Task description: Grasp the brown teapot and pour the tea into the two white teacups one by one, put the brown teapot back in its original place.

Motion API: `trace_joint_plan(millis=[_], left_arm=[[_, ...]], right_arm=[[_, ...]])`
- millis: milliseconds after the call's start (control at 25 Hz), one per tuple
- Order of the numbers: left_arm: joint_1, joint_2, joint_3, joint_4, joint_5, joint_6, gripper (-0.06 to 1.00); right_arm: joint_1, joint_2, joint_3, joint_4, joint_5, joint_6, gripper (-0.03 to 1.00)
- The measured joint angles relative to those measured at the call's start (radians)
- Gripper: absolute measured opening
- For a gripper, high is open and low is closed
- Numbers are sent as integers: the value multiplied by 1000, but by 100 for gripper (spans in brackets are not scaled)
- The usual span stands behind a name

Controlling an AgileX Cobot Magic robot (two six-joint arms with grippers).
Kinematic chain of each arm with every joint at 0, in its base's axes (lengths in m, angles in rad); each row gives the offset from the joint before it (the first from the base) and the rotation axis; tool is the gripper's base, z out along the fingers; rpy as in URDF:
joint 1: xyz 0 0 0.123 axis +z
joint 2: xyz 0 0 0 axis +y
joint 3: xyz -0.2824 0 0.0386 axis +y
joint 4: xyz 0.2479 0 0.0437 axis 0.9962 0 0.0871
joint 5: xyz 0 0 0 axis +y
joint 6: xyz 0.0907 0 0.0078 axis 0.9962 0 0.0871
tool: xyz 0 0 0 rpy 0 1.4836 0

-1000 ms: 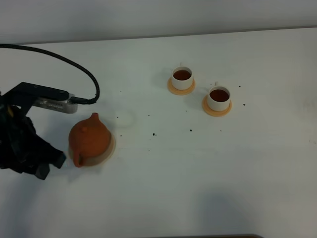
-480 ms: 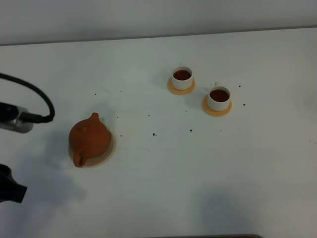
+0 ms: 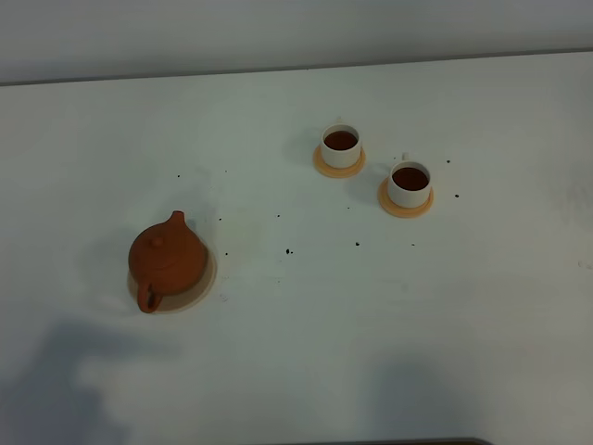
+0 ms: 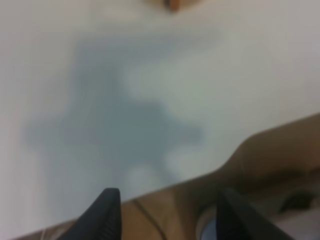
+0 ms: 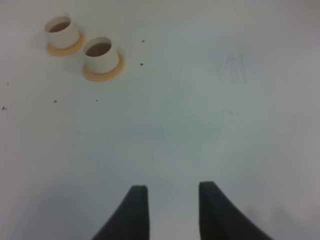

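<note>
Teapot (image 3: 167, 259), brown clay, squat and round, seated upright on the cream mat (image 3: 208, 278) toward the left of the table (image 3: 306, 343) in the exterior high view, spout aimed at the far edge, loop handle at the near edge. Left arm, beside the pot a second ago and half out of the picture half a second ago, now gone from this view altogether; only a soft shadow left on the near left part of the table. Pot unmoved through all three moments. Both white teacups (image 3: 341, 146) (image 3: 410, 184) on their orange-tan saucers, well apart from the pot toward the far right, each showing dark tea inside. Scattered dark specks between pot and cups. Judged from this: pouring done, pot returned to its place, arm clearing off, task at or very near its end.

Left wrist view, blurred: left gripper (image 4: 165, 212) spread wide, nothing between the fingers, hanging near the table's edge, a sliver of the orange pot (image 4: 173, 4) just visible at the picture's border.

Right wrist view: right gripper (image 5: 169, 210) parted, empty, held above bare table, the two filled cups (image 5: 62, 30) (image 5: 100, 54) well away from it.
</note>
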Motion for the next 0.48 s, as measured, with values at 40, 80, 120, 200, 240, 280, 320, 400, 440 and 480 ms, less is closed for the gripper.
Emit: trace_joint_plan(millis=[40, 80, 120, 200, 240, 280, 320, 400, 440, 480], left_arm=[[0, -38, 2, 0, 0, 0, 43], [0, -74, 6, 0, 0, 0, 43], [0, -107, 10, 0, 0, 0, 43], [0, -157, 15, -4, 1, 0, 43], [0, -179, 15, -8, 1, 0, 43], [0, -198, 16, -14, 1, 0, 43], [0, -211, 17, -21, 1, -1, 43], [0, -231, 31, -35, 1, -1, 43], [0, -233, 43, -48, -8, 0, 43], [0, -237, 60, -48, -19, 0, 43]], right_arm=[[0, 0, 0, 0, 0, 0, 24], [0, 0, 0, 0, 0, 0, 24], [0, 0, 0, 0, 0, 0, 24], [0, 0, 0, 0, 0, 0, 24], [0, 0, 0, 0, 0, 0, 24], [0, 0, 0, 0, 0, 0, 24], [0, 0, 0, 0, 0, 0, 24], [0, 0, 0, 0, 0, 0, 24], [0, 0, 0, 0, 0, 0, 24], [0, 0, 0, 0, 0, 0, 24]])
